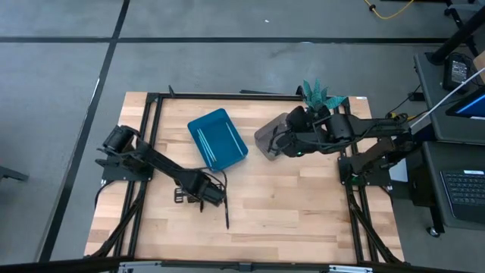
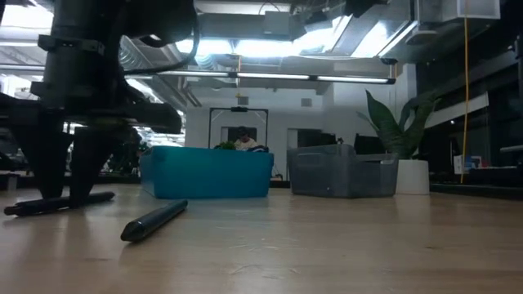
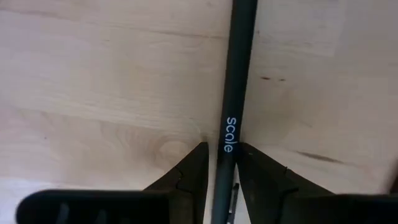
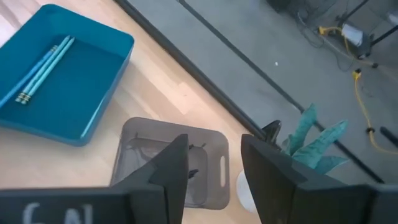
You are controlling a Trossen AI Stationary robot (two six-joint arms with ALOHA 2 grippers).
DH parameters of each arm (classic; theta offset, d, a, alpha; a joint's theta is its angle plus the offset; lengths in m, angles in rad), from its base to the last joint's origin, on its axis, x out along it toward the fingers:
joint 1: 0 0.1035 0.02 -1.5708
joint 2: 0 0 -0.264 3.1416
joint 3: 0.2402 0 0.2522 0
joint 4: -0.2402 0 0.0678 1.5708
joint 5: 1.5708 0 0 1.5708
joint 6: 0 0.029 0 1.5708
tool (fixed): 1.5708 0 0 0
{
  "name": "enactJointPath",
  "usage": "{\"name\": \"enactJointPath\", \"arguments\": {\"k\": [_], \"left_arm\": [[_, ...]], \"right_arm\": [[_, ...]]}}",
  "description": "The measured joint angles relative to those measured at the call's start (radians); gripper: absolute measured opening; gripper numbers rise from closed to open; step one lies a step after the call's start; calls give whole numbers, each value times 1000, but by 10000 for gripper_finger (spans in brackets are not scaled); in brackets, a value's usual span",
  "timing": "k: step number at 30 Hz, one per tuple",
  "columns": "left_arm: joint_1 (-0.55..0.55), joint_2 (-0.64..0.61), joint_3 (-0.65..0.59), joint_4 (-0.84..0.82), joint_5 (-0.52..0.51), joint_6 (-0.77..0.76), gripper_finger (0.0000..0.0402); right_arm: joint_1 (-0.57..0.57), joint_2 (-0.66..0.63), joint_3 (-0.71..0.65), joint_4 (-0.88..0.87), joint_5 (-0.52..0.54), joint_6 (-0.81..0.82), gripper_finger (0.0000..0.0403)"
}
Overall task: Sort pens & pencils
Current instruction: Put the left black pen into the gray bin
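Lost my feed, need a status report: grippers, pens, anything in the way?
Left gripper open, straddling black pen flat on wooden table. Right gripper open, empty, above grey bin. Second black pen alongside; path clear.

A teal tray (image 1: 220, 138), grey bin (image 1: 267, 137) and potted plant (image 1: 320, 95) share the table (image 1: 303, 205).

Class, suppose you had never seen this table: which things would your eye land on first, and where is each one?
The bright teal plastic tray at the table's middle back stands out, with slim light blue sticks lying inside. Right of it sits a smoky grey bin, with the open right gripper hovering over it. Nearer the front, the left gripper straddles a black stick lying on the pale wood.
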Motion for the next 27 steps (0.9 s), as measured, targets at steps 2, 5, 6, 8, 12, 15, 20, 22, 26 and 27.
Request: {"name": "enactJointPath", "arguments": {"k": [2, 5, 6, 8, 12, 15, 20, 22, 26, 27], "left_arm": [[8, 1, 0, 1, 5, -2, 82], [9, 1, 0, 6, 3, -10, 82], [9, 1, -1, 7, 0, -17, 82], [7, 1, -1, 9, -3, -28, 82], [1, 2, -2, 12, -13, -32, 82], [1, 3, -2, 13, -15, -33, 79], [1, 3, -2, 19, -24, -25, 41], [1, 3, -2, 20, -30, -7, 20], [-6, 3, -2, 22, -42, -3, 18], [-9, 3, -2, 22, -46, -3, 20]], "right_arm": [[0, -1, 0, 0, 8, -20, 149], [0, -1, 0, -2, 11, -37, 149], [0, -1, 0, -2, 19, -41, 149], [0, -1, 0, -2, 36, -59, 149], [0, -1, 0, -2, 60, -63, 149], [0, -1, 0, -3, 61, -65, 149], [0, -1, 0, -3, 64, -71, 149], [0, -1, 0, -3, 64, -71, 149], [0, -1, 0, -3, 64, -70, 149], [0, -1, 0, -3, 64, -67, 149]]}}
